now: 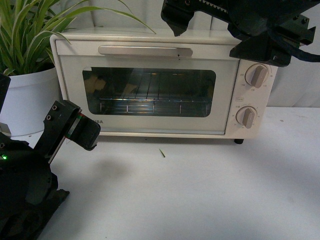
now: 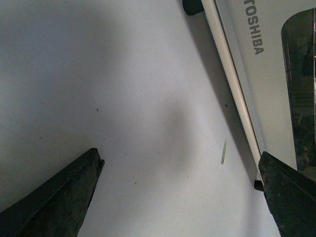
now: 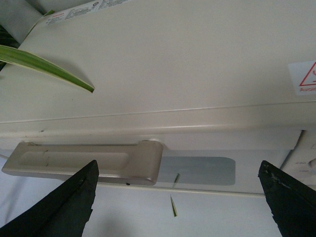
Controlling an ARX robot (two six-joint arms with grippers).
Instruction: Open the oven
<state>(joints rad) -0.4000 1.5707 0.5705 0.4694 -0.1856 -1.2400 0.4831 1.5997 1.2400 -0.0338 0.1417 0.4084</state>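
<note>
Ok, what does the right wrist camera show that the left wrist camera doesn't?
Only the right wrist view shows the top of the oven, its bar handle, a red warning sticker and a striped plant leaf. Only the left wrist view shows the Toshiba lettering and a black foot. Both show the door's glass window, the green sliver on the white table, and an open, empty gripper: the right gripper and the left gripper.

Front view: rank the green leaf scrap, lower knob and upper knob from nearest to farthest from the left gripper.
1. Green leaf scrap, on the table, low and central.
2. Lower knob, on the oven at its right side.
3. Upper knob, directly above it.
</note>
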